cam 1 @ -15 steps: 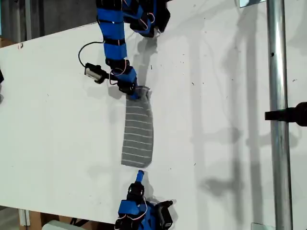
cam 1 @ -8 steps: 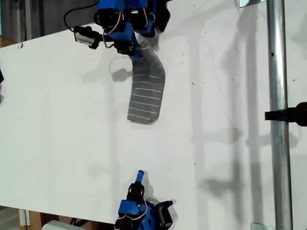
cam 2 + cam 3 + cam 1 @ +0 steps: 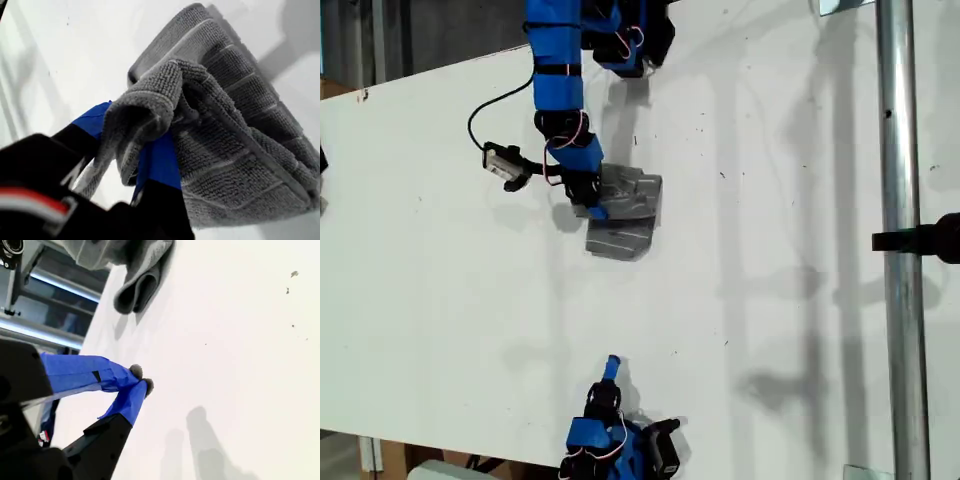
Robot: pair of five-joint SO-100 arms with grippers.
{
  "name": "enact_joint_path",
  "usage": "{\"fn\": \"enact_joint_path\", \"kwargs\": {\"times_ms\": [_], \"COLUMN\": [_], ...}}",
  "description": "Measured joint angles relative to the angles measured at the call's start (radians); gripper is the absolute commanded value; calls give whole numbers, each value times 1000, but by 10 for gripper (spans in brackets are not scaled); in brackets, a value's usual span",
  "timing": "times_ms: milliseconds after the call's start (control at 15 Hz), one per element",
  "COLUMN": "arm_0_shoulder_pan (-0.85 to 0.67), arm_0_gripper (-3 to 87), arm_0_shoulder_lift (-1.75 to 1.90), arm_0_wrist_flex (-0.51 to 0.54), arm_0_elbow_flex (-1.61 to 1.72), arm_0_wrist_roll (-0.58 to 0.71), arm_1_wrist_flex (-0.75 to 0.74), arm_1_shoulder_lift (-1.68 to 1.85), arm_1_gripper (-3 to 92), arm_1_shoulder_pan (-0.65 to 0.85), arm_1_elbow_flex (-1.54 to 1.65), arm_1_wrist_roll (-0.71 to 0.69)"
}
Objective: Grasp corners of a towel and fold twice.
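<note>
The grey striped towel lies folded into a short bundle on the white table, just above the middle of the exterior view. My first gripper reaches down from the top of that view and is shut on a bunched edge of the towel, with cloth draped over its blue fingers. Which corner it holds is hidden in the folds. My second gripper rests at the bottom edge of the exterior view, shut and empty, well apart from the towel.
A metal pole with a black clamp runs down the exterior view's right side. The first arm's black cable loops over the table beside it. The table's edge slants along the exterior view's upper left.
My first gripper lifted the towel's end up toward its base, then brought it down over the other end. The long strip is now a short folded bundle. The second arm stayed still.
</note>
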Motion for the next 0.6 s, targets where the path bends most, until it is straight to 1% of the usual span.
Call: {"fn": "enact_joint_path", "kwargs": {"times_ms": [67,133,200,267,333,400,467,533,600], "arm_0_shoulder_pan": [0,0,0,0,0,0,0,0,0], "arm_0_gripper": [-27,-27,-27,-27,-27,-27,-27,-27,-27], "arm_0_shoulder_lift": [0,0,0,0,0,0,0,0,0], "arm_0_wrist_flex": [0,0,0,0,0,0,0,0,0], "arm_0_elbow_flex": [0,0,0,0,0,0,0,0,0], "arm_0_wrist_roll": [0,0,0,0,0,0,0,0,0], "arm_1_wrist_flex": [-57,-95,-137,-215,-249,-249,-212,-101,46], "arm_1_shoulder_lift": [-20,-18,-5,63,170,259,318,365,440], "arm_1_gripper": [466,506,465,377,303,230,225,225,80], "arm_1_shoulder_pan": [12,21,34,51,77,114,144,172,193], "arm_1_elbow_flex": [-2,-2,0,17,38,51,54,60,83], "arm_1_wrist_roll": [0,-12,-38,-80,-114,-130,-133,-132,-123]}}
